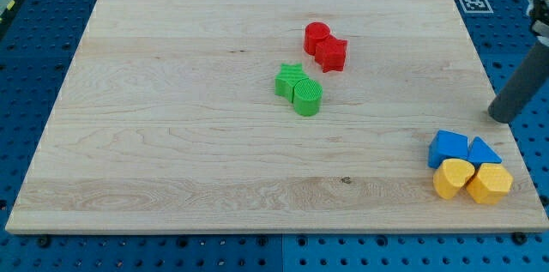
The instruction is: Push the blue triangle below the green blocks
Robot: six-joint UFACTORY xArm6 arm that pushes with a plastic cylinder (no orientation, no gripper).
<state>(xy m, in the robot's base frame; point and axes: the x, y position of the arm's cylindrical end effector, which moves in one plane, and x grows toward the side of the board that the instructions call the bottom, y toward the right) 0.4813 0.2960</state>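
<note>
The blue triangle (483, 151) lies near the board's bottom right corner, touching a blue cube-like block (449, 148) on its left. Two green blocks sit near the middle of the board: a green star (289, 79) and a green cylinder (307, 96), touching each other. My tip (502, 117) is at the right edge of the board, above and slightly right of the blue triangle, apart from it.
A yellow heart (452, 178) and a yellow hexagon-like block (489, 183) lie just below the blue blocks. A red cylinder (316, 37) and a red star (331, 52) sit above the green blocks. The wooden board (171, 135) lies on a blue perforated table.
</note>
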